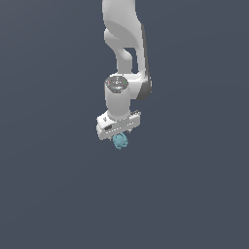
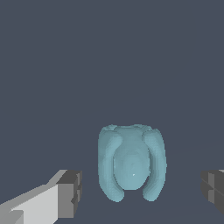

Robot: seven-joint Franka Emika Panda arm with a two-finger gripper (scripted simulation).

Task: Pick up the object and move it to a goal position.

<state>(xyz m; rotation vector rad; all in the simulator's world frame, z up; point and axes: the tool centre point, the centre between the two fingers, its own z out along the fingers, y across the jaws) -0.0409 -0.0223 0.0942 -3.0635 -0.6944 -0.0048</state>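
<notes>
- Fingers (image 2: 70, 194) of our gripper (image 2: 142, 192) stand spread wide, one on each side of the object (image 2: 131, 162), with clear gaps and no contact.
- We see the object, a lumpy teal-blue blob, sitting between the dark pads in the wrist view.
- From the exterior view, our gripper (image 1: 118, 132) hangs just above the object (image 1: 120, 141), which peeks out below the white hand.
- Our arm (image 1: 124, 44) reaches down from above.
</notes>
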